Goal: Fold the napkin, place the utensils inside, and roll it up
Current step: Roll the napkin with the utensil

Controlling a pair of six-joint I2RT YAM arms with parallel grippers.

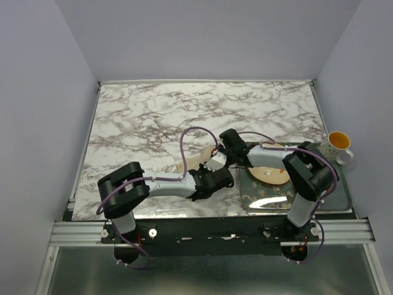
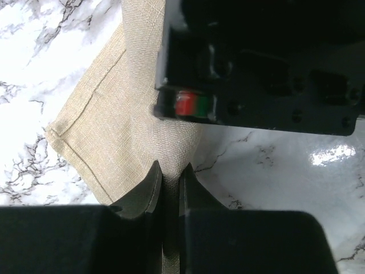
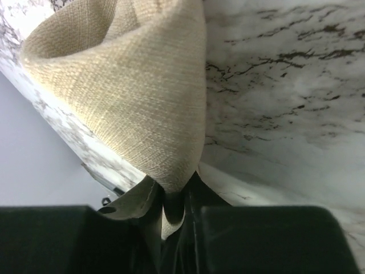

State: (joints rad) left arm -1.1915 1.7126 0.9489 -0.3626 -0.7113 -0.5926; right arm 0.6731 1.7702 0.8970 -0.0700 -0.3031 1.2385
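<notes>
The napkin (image 1: 193,161) lay on the marble table (image 1: 184,110) near its front edge, between the two arms, with both claws meeting over it. From above only a small tan patch of it showed, the rest being hidden under the black wrists.

The left gripper (image 2: 170,181) had its fingers (image 2: 149,188) drawn nearly together on a fold of the cloth, clamped on the lower edge while the hemmed corner spread flat on the table to the left. Just ahead of it sat the black body of the other wrist, hanging over the cloth.

The right gripper (image 3: 171,197) also had the napkin between its fingers – a raised, curled fold of it ran down into the narrow gap and bulged upward above the table. It looked pinched there, though how firmly was hard to tell from so close.

To the right – well clear of the cloth – a round plate (image 1: 273,175) rested on a tray (image 1: 270,200), and a mug (image 1: 338,145) stood at the tray's far corner.
</notes>
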